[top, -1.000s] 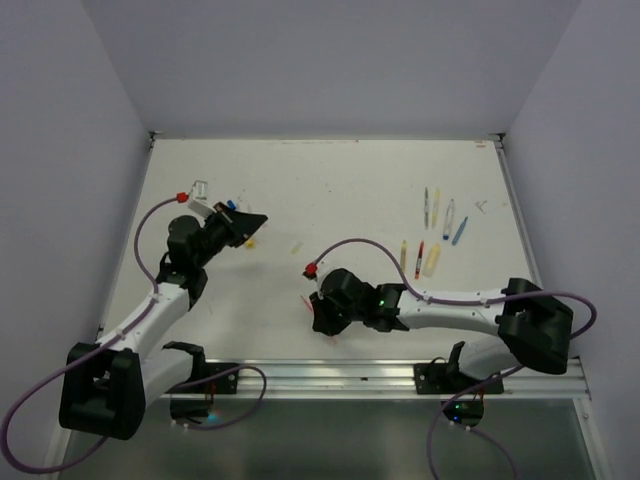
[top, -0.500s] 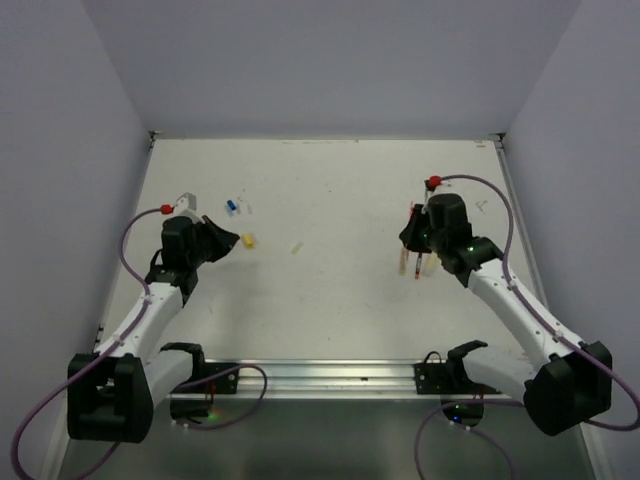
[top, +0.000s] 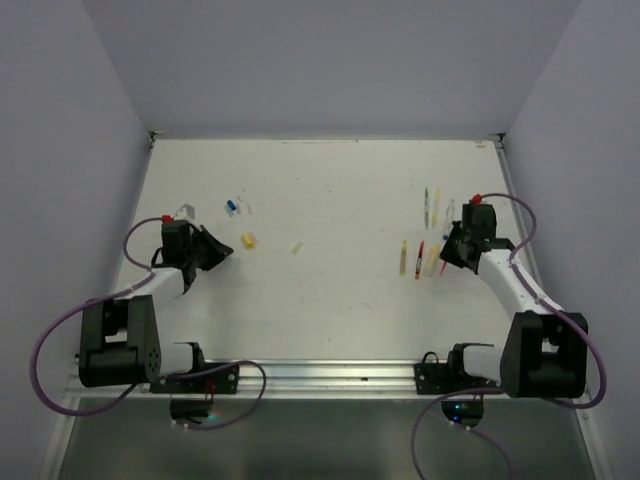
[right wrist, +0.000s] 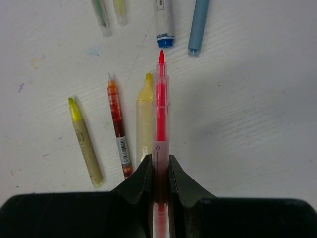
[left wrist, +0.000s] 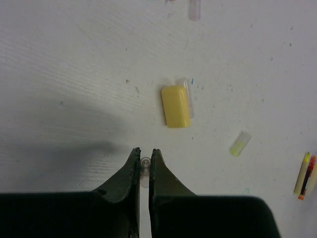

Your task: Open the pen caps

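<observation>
The right gripper (top: 449, 251), clamping the red pen (right wrist: 160, 99), has swung from the centre to beside the loose pens (top: 404, 257); the left gripper (top: 220, 247), pinching a clear cap (left wrist: 145, 164), has drawn back leftward.

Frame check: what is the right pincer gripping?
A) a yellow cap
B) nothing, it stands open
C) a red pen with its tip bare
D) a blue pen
C: in the right wrist view the right pincer is shut on the red pen, whose uncapped red tip points away from it.
</observation>
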